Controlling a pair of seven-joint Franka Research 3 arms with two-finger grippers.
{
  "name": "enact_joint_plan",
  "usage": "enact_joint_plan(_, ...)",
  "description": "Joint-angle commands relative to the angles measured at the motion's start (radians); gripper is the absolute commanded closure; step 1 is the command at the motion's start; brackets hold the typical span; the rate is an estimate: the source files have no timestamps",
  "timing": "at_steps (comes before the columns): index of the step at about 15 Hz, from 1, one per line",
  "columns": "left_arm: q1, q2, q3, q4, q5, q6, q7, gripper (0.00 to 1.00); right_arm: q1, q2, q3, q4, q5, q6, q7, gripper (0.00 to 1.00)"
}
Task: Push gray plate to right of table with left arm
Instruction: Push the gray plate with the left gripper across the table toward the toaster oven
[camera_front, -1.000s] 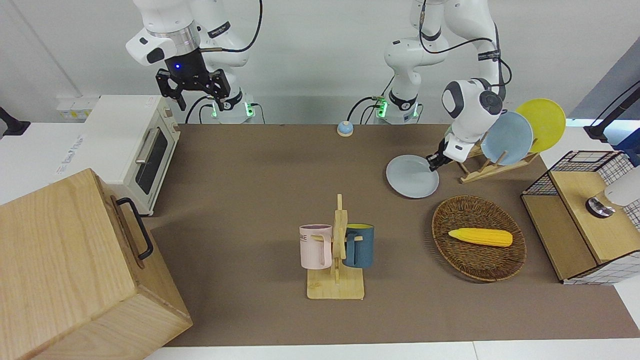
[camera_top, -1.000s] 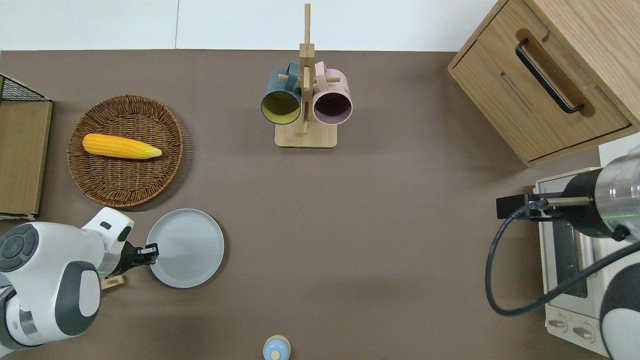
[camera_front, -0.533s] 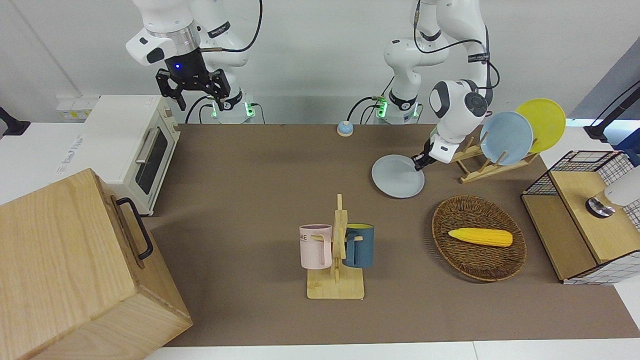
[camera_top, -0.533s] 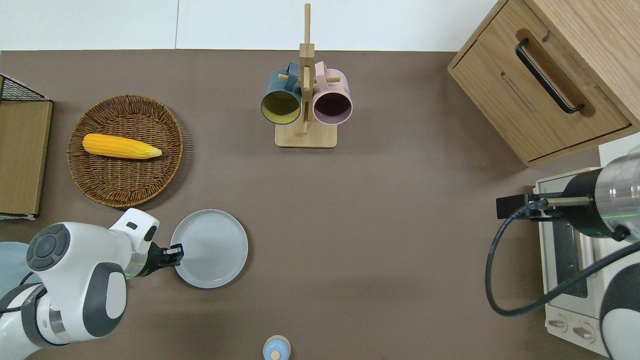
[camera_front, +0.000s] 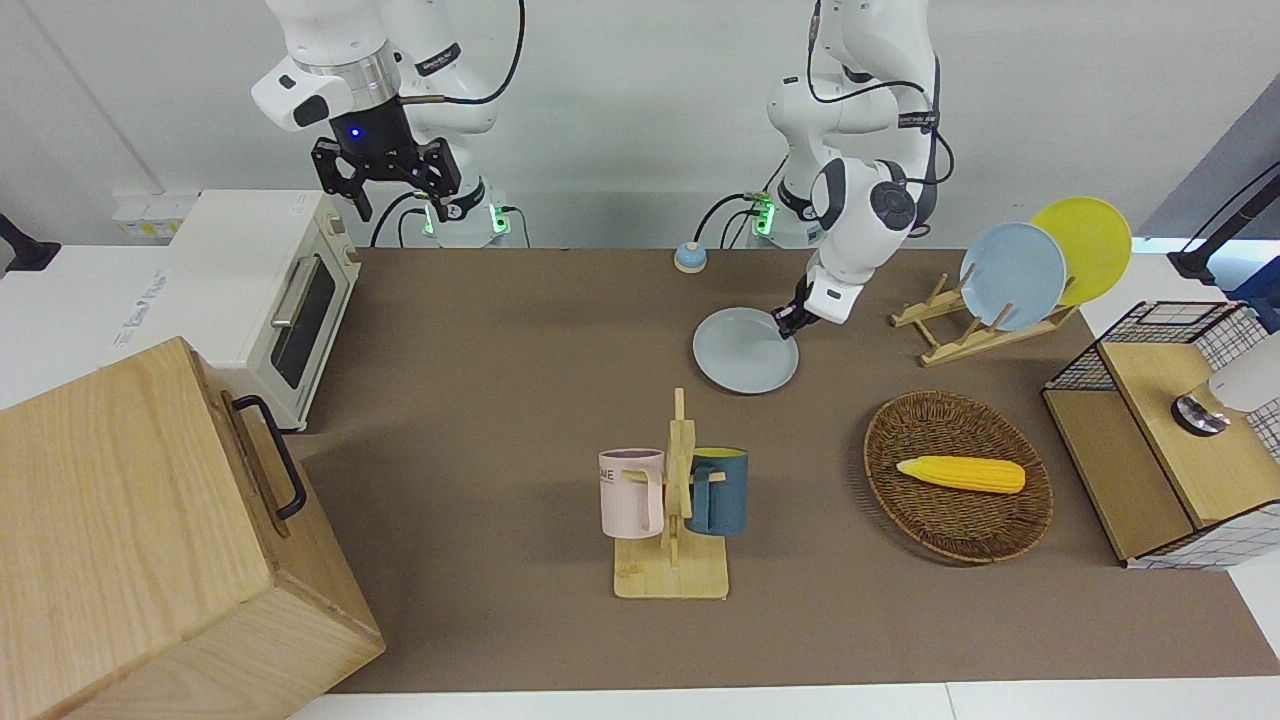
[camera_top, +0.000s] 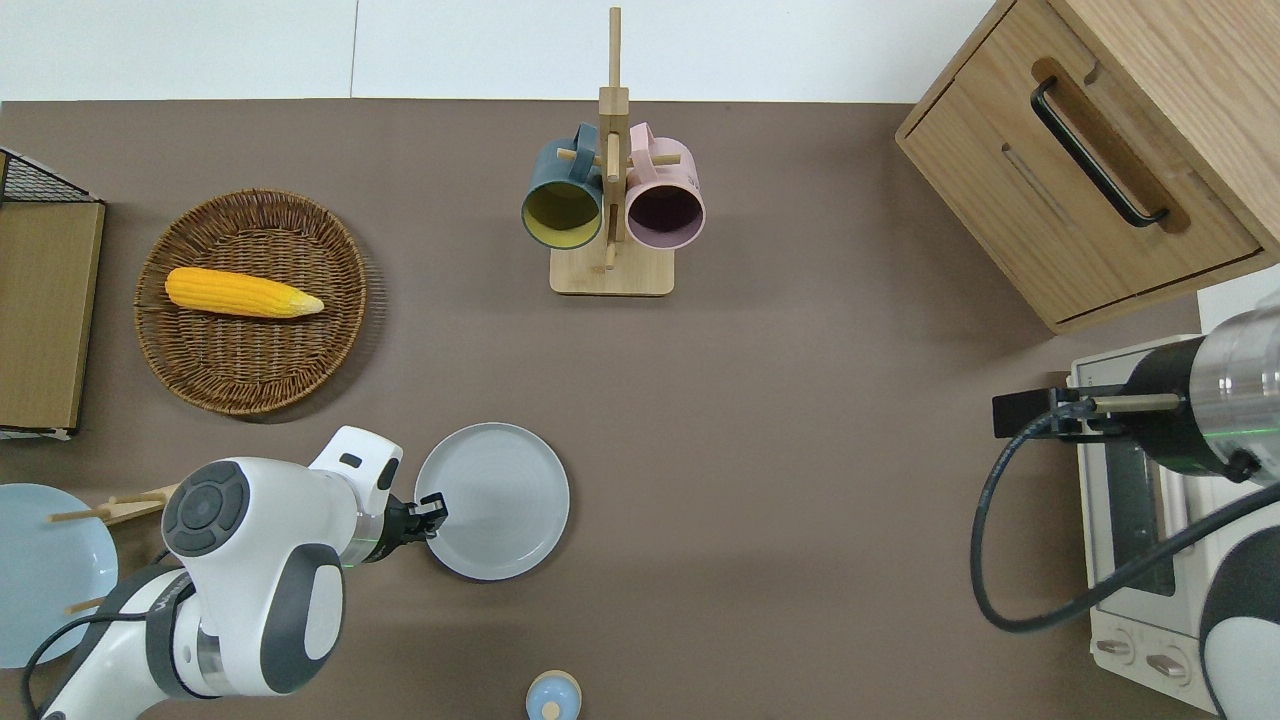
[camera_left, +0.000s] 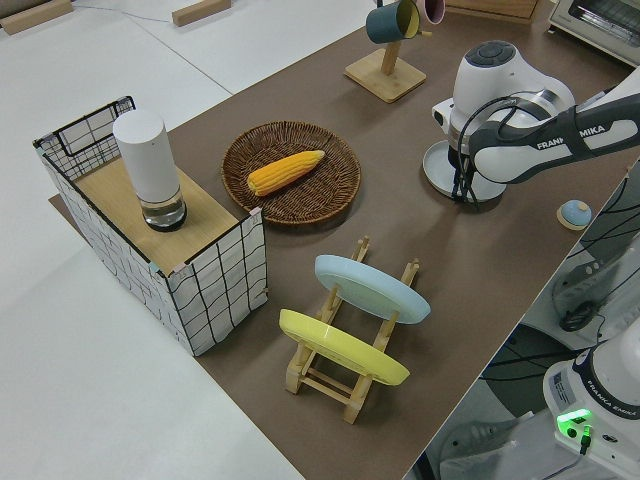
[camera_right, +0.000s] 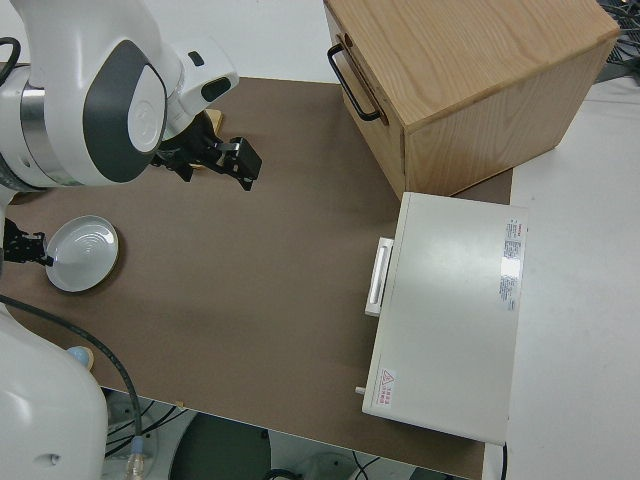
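The gray plate (camera_top: 497, 497) (camera_front: 742, 352) lies flat on the brown table (camera_top: 800, 450), nearer to the robots than the mug rack. My left gripper (camera_top: 430, 512) (camera_front: 787, 325) is low at the plate's rim, on the side toward the left arm's end of the table, touching it. The left side view shows the plate (camera_left: 438, 168) partly hidden by the left arm, with the gripper (camera_left: 462, 193) at its edge. In the right side view the plate (camera_right: 82, 252) sits beside that gripper (camera_right: 25, 247). My right gripper (camera_front: 385, 190) is parked and open.
A mug rack (camera_top: 610, 200) with two mugs stands farther out mid-table. A wicker basket (camera_top: 250, 370) holds a corn cob. A wooden rack (camera_front: 960, 335) carries a sky-blue and a yellow plate. A small blue bell (camera_top: 552, 695), a wooden cabinet (camera_top: 1090, 150) and a toaster oven (camera_front: 270, 300) are also here.
The left gripper has slid the gray plate along the table toward the right arm's end, away from the plate rack. The right arm has not moved.
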Motion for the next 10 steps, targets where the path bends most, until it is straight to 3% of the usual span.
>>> enact_joint_plan(1, -0.090, -0.009, -0.010, -0.038, -0.049, 0.055, -0.103, 1.00, -0.025, -0.027, 0.015, -0.027, 0.022, 0.000, 0.010, 0.005)
enact_joint_plan(10, -0.239, 0.020, -0.058, -0.034, -0.114, 0.163, -0.329, 1.00, -0.025, -0.027, 0.015, -0.027, 0.022, 0.000, 0.010, 0.005)
